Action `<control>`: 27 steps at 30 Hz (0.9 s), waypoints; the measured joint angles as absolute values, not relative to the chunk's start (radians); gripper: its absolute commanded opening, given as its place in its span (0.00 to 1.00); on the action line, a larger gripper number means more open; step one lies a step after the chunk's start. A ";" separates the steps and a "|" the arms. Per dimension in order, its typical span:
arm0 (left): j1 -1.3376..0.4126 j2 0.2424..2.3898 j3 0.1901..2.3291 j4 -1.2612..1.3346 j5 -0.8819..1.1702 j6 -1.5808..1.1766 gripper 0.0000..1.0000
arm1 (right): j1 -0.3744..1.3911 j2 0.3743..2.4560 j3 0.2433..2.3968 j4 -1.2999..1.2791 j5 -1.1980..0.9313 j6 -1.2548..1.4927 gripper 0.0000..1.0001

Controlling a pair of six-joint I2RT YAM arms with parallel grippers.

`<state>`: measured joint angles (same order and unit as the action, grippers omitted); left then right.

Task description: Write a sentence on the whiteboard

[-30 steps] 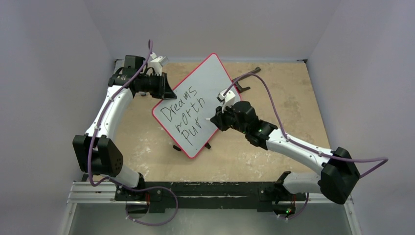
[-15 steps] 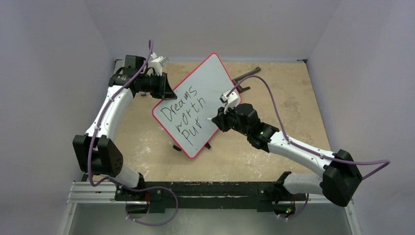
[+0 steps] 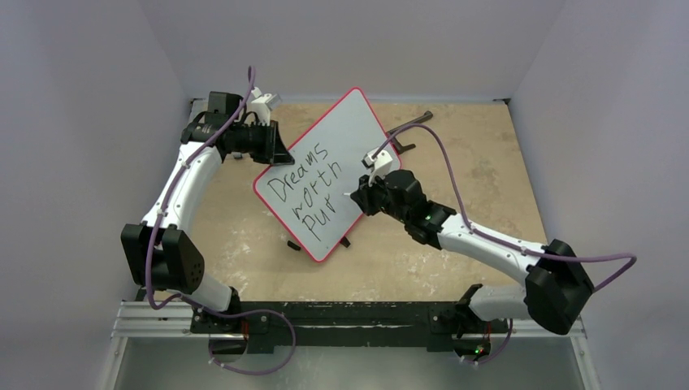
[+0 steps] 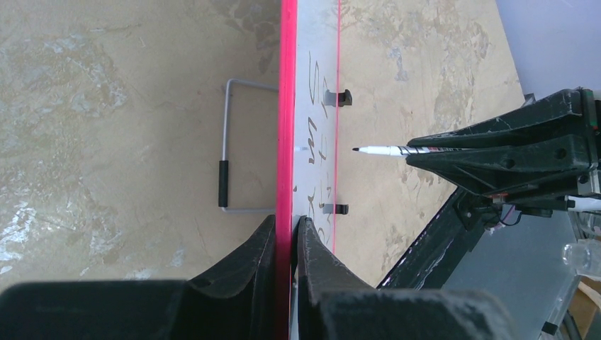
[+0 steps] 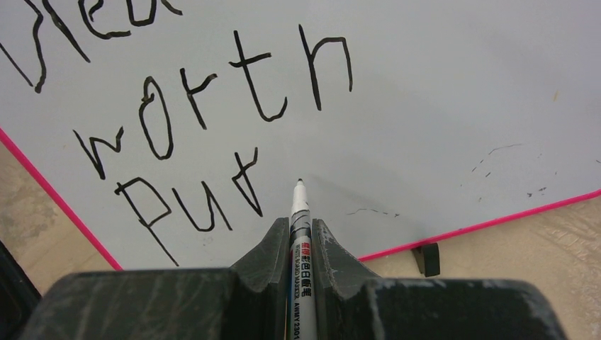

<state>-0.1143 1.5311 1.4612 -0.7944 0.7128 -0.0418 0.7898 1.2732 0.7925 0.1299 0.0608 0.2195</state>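
The whiteboard, white with a red rim, stands tilted in mid-table. My left gripper is shut on its upper-left edge; the left wrist view shows the red rim pinched between the jaws of that gripper. The sentence reads "Dreams worth Pur" in three black lines. My right gripper is shut on a white marker, its tip just right of the "r". I cannot tell whether the tip touches the board. From the side the marker points at the board face.
A wire stand sits behind the board and small black clips on its lower edge. A black bracket-like object lies at the back right. The arms' mounting rail runs along the near edge. Walls close in on three sides.
The right arm's elbow has drifted a little to the left, and the marker tip stays beside "Pur". No new stroke shows. The left arm and the board have not moved.
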 measured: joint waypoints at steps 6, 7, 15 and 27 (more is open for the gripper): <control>-0.115 1.531 1.461 -0.794 0.713 -0.042 0.00 | 0.784 1.323 0.822 0.144 0.062 0.220 0.00; -0.115 1.531 1.461 -0.794 0.713 -0.042 0.00 | 0.784 1.327 0.826 0.145 0.062 0.220 0.00; -0.115 1.531 1.461 -0.794 0.713 -0.042 0.00 | 0.778 1.369 0.874 0.159 0.061 0.220 0.00; -0.119 1.528 1.461 -0.794 0.706 -0.042 0.00 | 0.777 1.406 0.882 0.168 0.043 0.223 0.00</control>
